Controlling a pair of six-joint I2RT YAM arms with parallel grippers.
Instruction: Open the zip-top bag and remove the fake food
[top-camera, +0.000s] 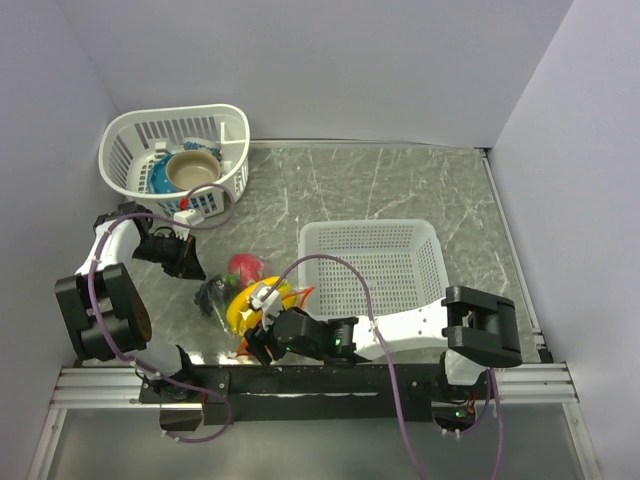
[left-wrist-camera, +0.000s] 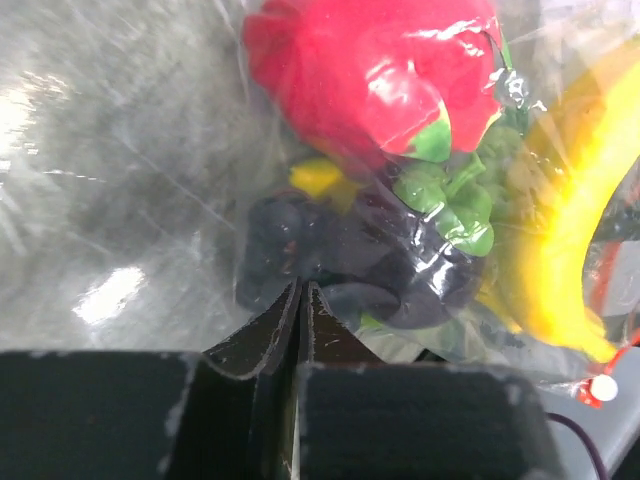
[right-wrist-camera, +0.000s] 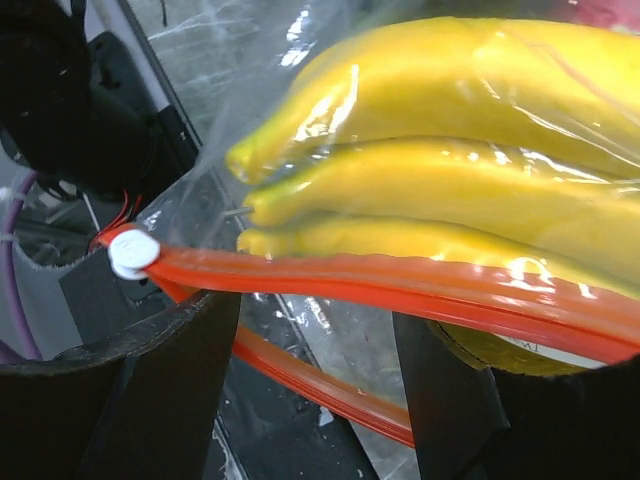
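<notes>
At lower centre of the overhead frame, the zip-top bag (top-camera: 232, 290) lies on the counter (top-camera: 400, 190) between the two arms. The fake food (top-camera: 250, 298) is inside it.

**Left claw.** The left claw (left-wrist-camera: 300, 295) is closed, its tips pressed together above the clear film on the bag's upper-left side. It appears to hold nothing. Through the plastic the left wrist view shows the dragon fruit (left-wrist-camera: 370, 70), the green cluster (left-wrist-camera: 450, 200) and a dark piece (left-wrist-camera: 340, 250).

**Right claw.** The right claw (right-wrist-camera: 305, 315) is open just short of the zip strip (right-wrist-camera: 400, 285) at the bag's lower edge. Both fingers stand on the same side, and neither visibly touches the strip. A white slider (right-wrist-camera: 133, 253) sits at the left end of the strip. A second orange-red strip runs lower in the frame, apart from the first, so the mouth looks partly parted. The banana bunch (right-wrist-camera: 450, 130) lies just behind the strip and is probably the first item reachable.

**Surface and room.**
- The counter is grey and marbled, with a glossy sheen.
- A round basket (top-camera: 125, 165) at upper left holds a bowl (top-camera: 193, 170) and a blue item (top-camera: 160, 178).
- A rectangular basket (top-camera: 365, 226) stands just right of the bag.
- Plain pale walls (top-camera: 350, 70) enclose three sides.
- A metal rail (top-camera: 330, 385) along the bottom of the frame carries the arm bases.
</notes>
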